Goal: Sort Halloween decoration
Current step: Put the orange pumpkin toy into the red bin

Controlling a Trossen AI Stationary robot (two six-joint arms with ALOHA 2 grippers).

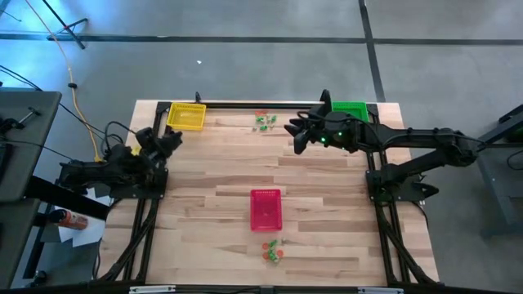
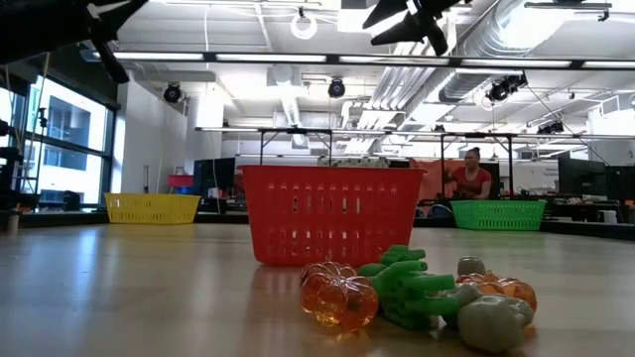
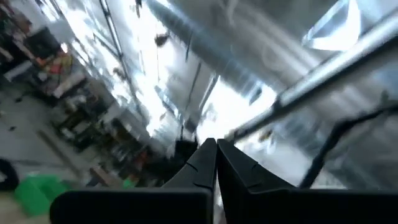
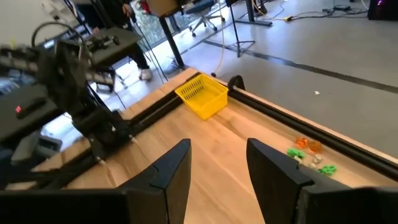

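The Halloween decoration lies in two small heaps of green, orange and red trinkets. One heap (image 1: 263,121) lies near the table's far edge and also shows in the right wrist view (image 4: 309,152). The other heap (image 1: 272,251) lies near the front edge, close up in the low view (image 2: 417,293). My right gripper (image 4: 217,165) hangs open above the table (image 1: 294,135), right of the far heap, empty. My left gripper (image 3: 214,155) is shut and empty, tipped upward at the table's left edge (image 1: 170,140).
A yellow mesh basket (image 1: 186,117) stands at the far left corner. A green one (image 1: 350,110) stands at the far right, behind my right arm. A pink-red one (image 1: 265,208) stands in the near middle, just behind the front heap. Bare wood (image 1: 221,163) lies between them.
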